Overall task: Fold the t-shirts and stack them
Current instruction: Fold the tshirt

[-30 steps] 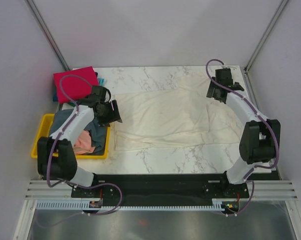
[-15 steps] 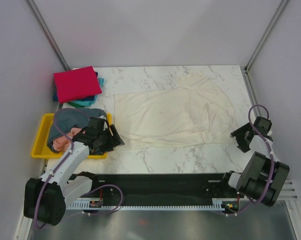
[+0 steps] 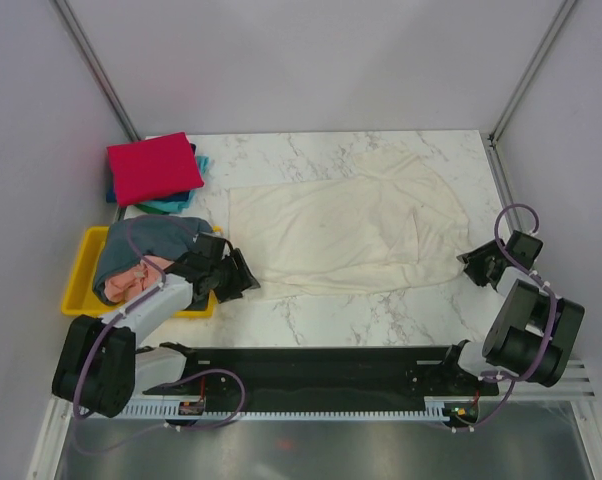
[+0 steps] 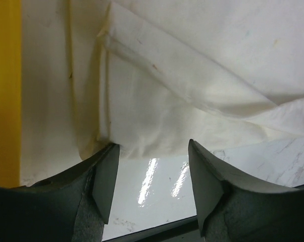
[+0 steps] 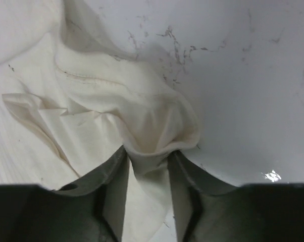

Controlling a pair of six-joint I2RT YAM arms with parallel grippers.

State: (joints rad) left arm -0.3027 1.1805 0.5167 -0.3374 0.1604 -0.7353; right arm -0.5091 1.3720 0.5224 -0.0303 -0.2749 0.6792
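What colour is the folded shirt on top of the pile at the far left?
The folded shirt is red; the top external view shows it best.

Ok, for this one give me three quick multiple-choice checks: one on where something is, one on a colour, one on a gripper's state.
1. Where on the table is the folded red shirt?
A) far-left corner
B) near-right corner
C) centre

2. What colour is the shirt spread out flat?
A) teal
B) cream
C) pink

3. How is the left gripper?
A) shut on cloth
B) open
C) out of view

Answers:
1 A: the top view shows it at the far left, lying on a teal shirt.
2 B: the cloth spread across the middle is cream-white.
3 B: the left wrist view shows a wide gap between its fingers, with the shirt's edge at their tips.
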